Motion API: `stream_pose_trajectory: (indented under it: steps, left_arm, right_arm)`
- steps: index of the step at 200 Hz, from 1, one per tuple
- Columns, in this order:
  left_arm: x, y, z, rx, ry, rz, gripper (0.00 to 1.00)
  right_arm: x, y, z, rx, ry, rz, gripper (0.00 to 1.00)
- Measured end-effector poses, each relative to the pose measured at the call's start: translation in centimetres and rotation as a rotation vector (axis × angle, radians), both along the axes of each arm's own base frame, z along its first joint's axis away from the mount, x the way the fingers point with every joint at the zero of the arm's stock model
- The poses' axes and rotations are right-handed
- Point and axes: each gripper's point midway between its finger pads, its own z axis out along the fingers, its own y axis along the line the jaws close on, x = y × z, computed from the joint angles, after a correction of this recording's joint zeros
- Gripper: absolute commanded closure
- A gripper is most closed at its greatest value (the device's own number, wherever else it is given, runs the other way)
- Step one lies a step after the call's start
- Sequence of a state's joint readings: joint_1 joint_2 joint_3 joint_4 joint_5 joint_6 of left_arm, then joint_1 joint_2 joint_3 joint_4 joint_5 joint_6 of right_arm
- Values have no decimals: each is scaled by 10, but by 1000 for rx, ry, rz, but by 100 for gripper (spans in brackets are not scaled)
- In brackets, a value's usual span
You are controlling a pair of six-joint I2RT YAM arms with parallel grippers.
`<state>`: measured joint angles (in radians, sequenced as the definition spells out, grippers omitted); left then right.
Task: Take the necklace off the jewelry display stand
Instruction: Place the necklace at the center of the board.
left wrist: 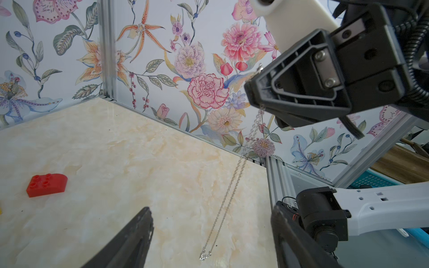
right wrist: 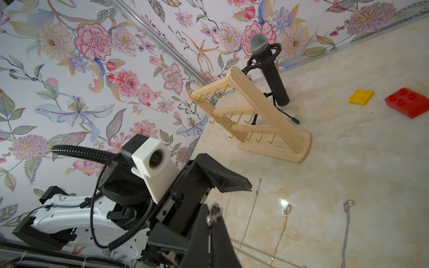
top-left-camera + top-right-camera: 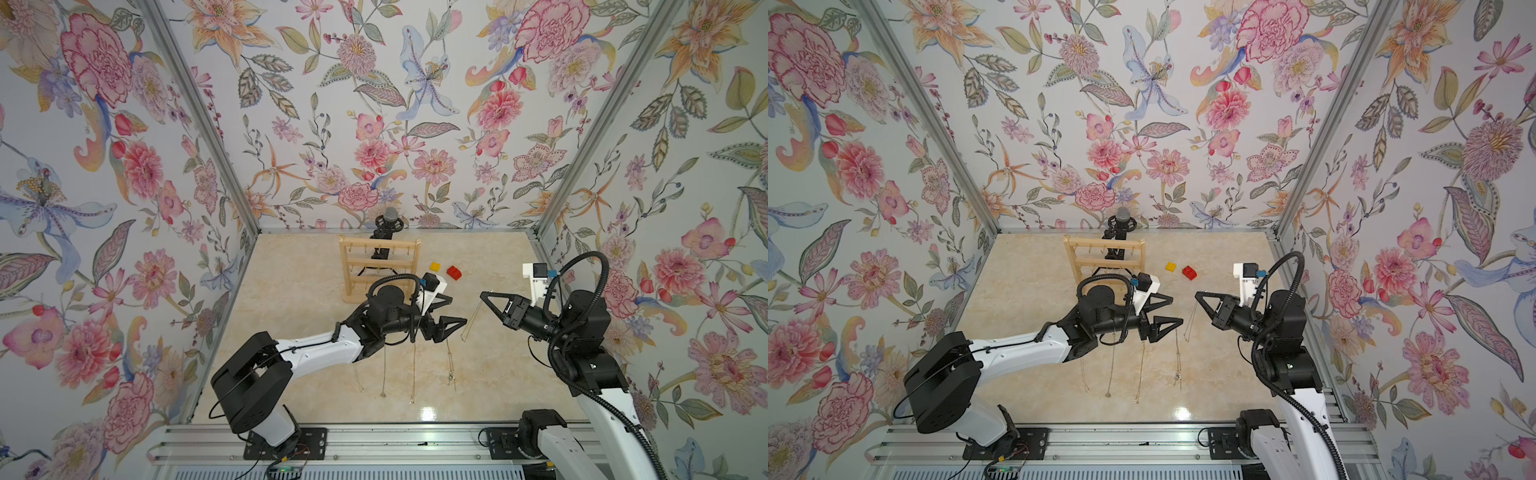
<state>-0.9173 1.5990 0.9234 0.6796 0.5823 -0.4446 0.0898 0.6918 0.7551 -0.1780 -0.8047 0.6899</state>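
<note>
As right hand (image 1: 250, 92) pinches it, necklace (image 1: 233, 185) dangles beneath.

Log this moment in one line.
right end effector: shut on necklace | left end effector: open, empty | jewelry display stand: empty

The jewelry display stand (image 2: 267, 111) is pale, unpainted wood with gold-coloured hooks (image 2: 240, 137). The necklace (image 1: 229, 192) is silver, chain and pendant alike. The other chains (image 3: 413, 374) on the tabletop (image 3: 291, 324) look mostly gold. The tabletop is glossy cream marble with pale orange veining. The wallpaper (image 3: 374, 104) is white with pink, orange, blue and lilac flowers and grey-green leaves. Of the 2 toy bricks, 1 is red (image 3: 454, 273) and 1 is yellow (image 3: 435, 266). The microphone (image 3: 390, 216) is black with a grey mesh head. The left gripper (image 3: 457, 309) and right gripper (image 3: 482, 294) are black.
</note>
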Motion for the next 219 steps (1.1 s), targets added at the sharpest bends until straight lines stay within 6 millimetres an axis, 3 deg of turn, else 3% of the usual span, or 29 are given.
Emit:
stream_pose_trajectory:
  steps: [34, 92, 163, 219]
  left_arm:
    - [-11, -15, -6, 10, -12, -67, 22]
    - [2, -36, -5, 25, -34, -76, 27]
    - [-1, -45, -21, 65, -21, -99, 51]
    - [-2, -49, -40, 91, 3, -117, 57]
  right_arm:
    - [-2, 1, -1, 0, 9, 6, 100]
    - [-3, 2, 0, 3, 9, 19, 100]
    - [-6, 3, 3, 5, 2, 26, 100]
    - [-7, 3, 10, 7, -14, 27, 100]
